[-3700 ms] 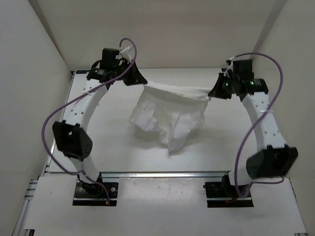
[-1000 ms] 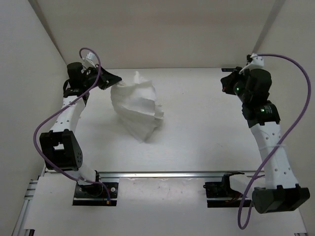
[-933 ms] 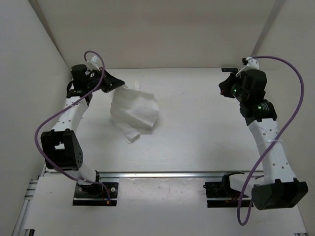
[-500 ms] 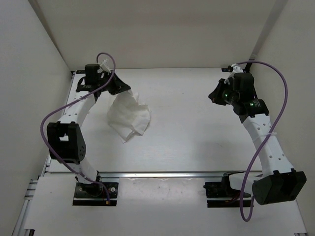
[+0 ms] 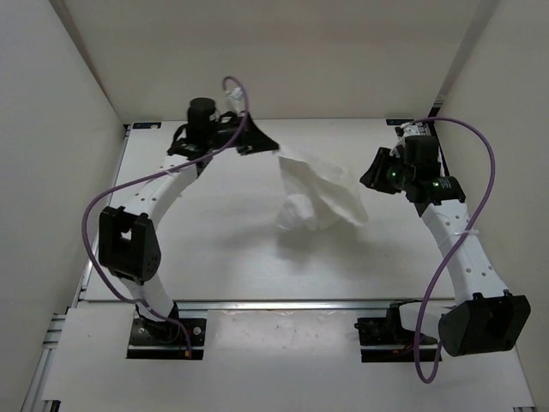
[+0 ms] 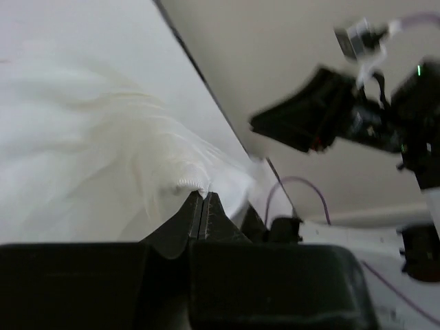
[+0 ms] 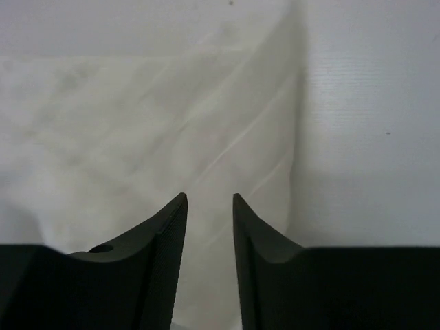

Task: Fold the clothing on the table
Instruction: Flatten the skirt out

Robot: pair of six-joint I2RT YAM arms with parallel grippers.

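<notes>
- The clothing [image 5: 319, 199], thin white pleated fabric bunched into a crumpled lobe, had swung from the left of the table [image 5: 223, 249] to just right of its middle, and hung just above the surface.
- The left end effector [image 5: 273, 148] had carried it there, clamped on a crinkled edge.
- The right end effector [image 5: 371, 176] had just parted its jaws beside the cloth, holding nothing. We judged a second grasp was coming, to spread the fabric.
</notes>
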